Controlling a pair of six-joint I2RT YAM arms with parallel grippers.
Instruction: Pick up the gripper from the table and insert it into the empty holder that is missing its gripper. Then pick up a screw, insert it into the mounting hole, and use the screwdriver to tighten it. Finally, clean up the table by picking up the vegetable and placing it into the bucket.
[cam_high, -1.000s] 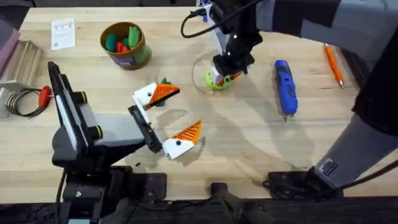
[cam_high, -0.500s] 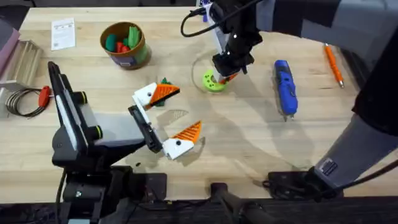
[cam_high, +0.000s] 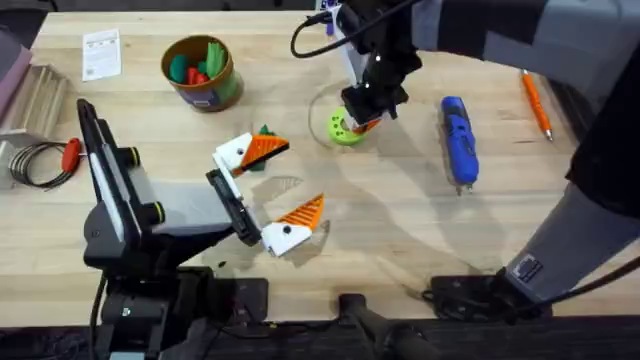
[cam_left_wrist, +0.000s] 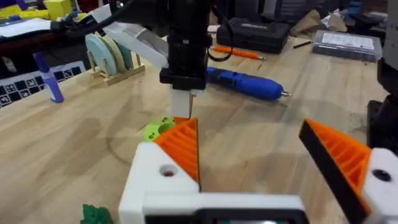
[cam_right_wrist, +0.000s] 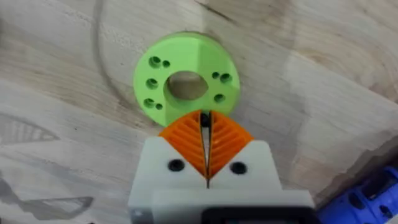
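Note:
My left gripper (cam_high: 272, 187) stands open and wide near the table's middle. Both of its white holders (cam_high: 283, 236) carry an orange ribbed gripper pad (cam_high: 303, 212), and a mounting hole (cam_left_wrist: 166, 171) shows on one. My right gripper (cam_high: 366, 112) hovers just over a lime-green disc (cam_high: 343, 129), shut, with a small dark screw (cam_right_wrist: 204, 120) seemingly pinched at the pad tips. The blue screwdriver (cam_high: 458, 140) lies to the right of it. The dark green vegetable (cam_high: 264, 131) peeks out behind the left gripper's far finger. The tan bucket (cam_high: 226, 88) stands at the back left.
An orange pen (cam_high: 535, 103) lies at the far right. A red-handled screwdriver (cam_high: 70, 153) and a wire coil (cam_high: 30, 165) sit at the left edge, with a paper card (cam_high: 100, 52) behind them. Coloured toys fill the bucket.
My right gripper has shut just over the lime-green disc. The left arm has stayed still.

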